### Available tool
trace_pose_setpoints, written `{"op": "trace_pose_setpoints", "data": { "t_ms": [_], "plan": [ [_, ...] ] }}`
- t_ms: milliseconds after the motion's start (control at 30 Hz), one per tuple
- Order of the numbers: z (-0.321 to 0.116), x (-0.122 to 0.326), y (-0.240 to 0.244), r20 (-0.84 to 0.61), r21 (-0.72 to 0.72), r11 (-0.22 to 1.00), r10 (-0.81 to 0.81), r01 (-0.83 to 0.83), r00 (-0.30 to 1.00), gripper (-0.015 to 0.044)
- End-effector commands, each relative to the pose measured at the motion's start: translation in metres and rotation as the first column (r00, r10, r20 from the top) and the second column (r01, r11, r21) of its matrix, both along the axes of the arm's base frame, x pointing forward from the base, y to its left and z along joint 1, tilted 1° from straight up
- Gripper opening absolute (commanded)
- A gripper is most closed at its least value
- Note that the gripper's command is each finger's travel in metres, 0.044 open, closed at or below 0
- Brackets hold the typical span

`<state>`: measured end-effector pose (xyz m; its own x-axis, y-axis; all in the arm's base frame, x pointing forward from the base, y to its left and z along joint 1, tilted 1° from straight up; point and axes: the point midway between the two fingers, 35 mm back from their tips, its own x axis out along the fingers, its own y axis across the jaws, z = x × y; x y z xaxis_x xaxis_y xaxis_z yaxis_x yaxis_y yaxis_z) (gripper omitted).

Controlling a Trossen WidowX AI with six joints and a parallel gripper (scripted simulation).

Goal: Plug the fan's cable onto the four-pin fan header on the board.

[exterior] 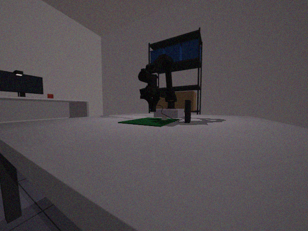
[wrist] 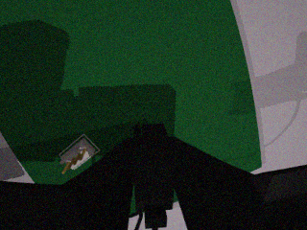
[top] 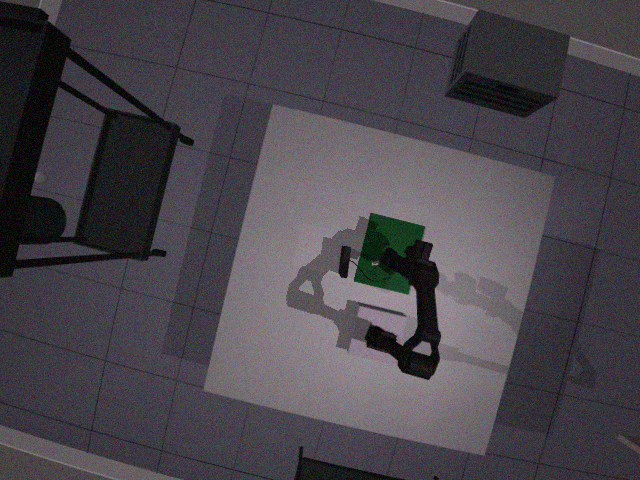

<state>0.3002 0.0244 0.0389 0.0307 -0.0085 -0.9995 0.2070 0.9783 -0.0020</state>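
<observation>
My gripper [top: 387, 256] [exterior: 152, 109] [wrist: 150, 145] is shut on the black fan plug [wrist: 154, 198], whose ends show above and below the fingers in the wrist view. It holds the plug clear above the green board [top: 403, 227] [exterior: 139, 121] [wrist: 201, 48]. The pale four-pin header [top: 374, 262] [exterior: 164, 118] [wrist: 81, 151] stands on the board, its gold pins bare, to the left of the fingers in the wrist view. A thin black cable [exterior: 162, 111] runs from the plug to the black fan [top: 344, 261] [exterior: 187, 111], upright beside the board. The plug's underside is hidden.
The arm's pale base block [top: 385, 318] [exterior: 179, 113] lies beside the board. The white table [top: 310, 155] [exterior: 149, 161] carries everything. Arm shadows fall across the board and header. A cart, a grey cabinet [top: 511, 56] and a shelf rack [exterior: 199, 74] stand away from the table.
</observation>
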Motion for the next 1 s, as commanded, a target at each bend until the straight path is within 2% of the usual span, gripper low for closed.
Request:
{"op": "trace_pose_setpoints", "data": {
  "t_ms": [0,333,700,767,967],
  "plan": [
    [0.0,-0.003,0.012,-0.001,0.003,0.989,-0.145,0.145,0.989,0.0],
    [-0.001,-0.012,0.04,-0.003,0.016,0.883,-0.469,0.469,0.883,0.0],
    [-0.002,-0.024,0.069,-0.01,0.026,0.647,-0.762,0.762,0.648,0.0],
    [-0.002,-0.025,0.072,-0.011,0.027,0.612,-0.79,0.79,0.613,0.0],
    [-0.003,-0.026,0.072,-0.011,0.027,0.608,-0.794,0.794,0.608,0.0]
  ]
}}
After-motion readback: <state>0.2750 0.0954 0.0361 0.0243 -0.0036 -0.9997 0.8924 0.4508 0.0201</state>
